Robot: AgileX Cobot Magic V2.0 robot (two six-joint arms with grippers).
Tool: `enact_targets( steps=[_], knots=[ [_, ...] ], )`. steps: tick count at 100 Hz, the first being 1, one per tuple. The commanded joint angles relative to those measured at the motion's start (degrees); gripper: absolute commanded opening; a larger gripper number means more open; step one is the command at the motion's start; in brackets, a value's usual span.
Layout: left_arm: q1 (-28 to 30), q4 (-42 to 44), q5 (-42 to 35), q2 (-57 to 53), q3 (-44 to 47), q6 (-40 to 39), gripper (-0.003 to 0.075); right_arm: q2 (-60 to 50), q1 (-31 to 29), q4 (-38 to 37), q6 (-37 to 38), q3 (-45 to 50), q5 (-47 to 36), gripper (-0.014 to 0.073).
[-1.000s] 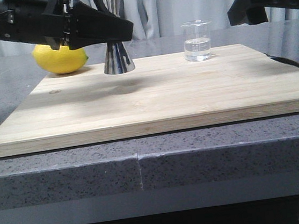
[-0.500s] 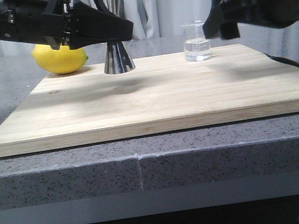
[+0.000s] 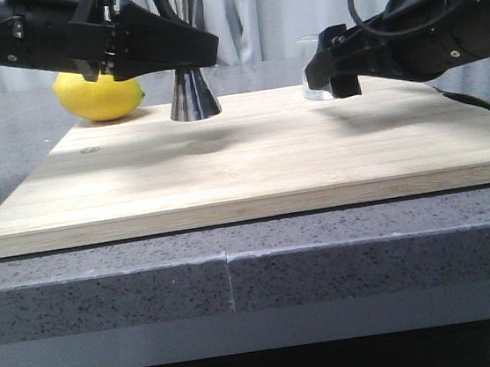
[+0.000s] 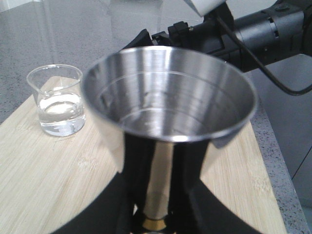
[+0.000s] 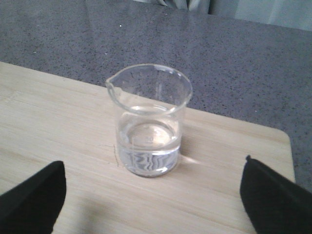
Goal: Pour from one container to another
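— What did the front camera show?

— The wooden board (image 3: pixel 250 152) lay on the grey counter (image 3: pixel 237 273). The steel jigger (image 3: pixel 193 96) stood upright near the board's far edge, with the left gripper (image 3: pixel 179 51) closed round its waist. A lemon (image 3: pixel 99 96) sat on the board's far left corner. The right gripper (image 3: pixel 331 69) hung low over the board's far right part and hid most of the glass beaker (image 3: pixel 308 45); only bits of its rim, left side and base showed.

— And the left wrist camera?

— The jigger's open cup filled the view, dark fingers (image 4: pixel 112 209) pressed against both sides of its gold-banded waist. The beaker stood apart from it on the board, some clear liquid inside.

— The right wrist camera?

— The beaker stood upright on the board near its rounded corner. The fingertips (image 5: pixel 31 197) were spread wide, one to each side of the beaker, touching nothing.
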Motion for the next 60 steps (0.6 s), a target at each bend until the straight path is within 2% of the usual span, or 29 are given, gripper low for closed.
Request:
enact_targets(
  steps=[1, 47, 60],
  knots=[
    [-0.5, -4.4, 5.9, -3.2, -1.6, -0.4, -0.0019, -0.8, 0.0, -0.9, 0.4, -1.1, -7.2, 0.0657],
    [-0.5, -4.2, 5.7, -3.2, -1.6, -0.4, -0.0019, 3.6, 0.0, -1.3, 2.9, -1.4, -15.6, 0.0657],
    [-0.5, -3.7, 5.7, -3.2, -1.6, -0.4, -0.0019, 4.7, 0.0, -1.8, 3.6, -3.0, -15.0, 0.0657]
  ],
)
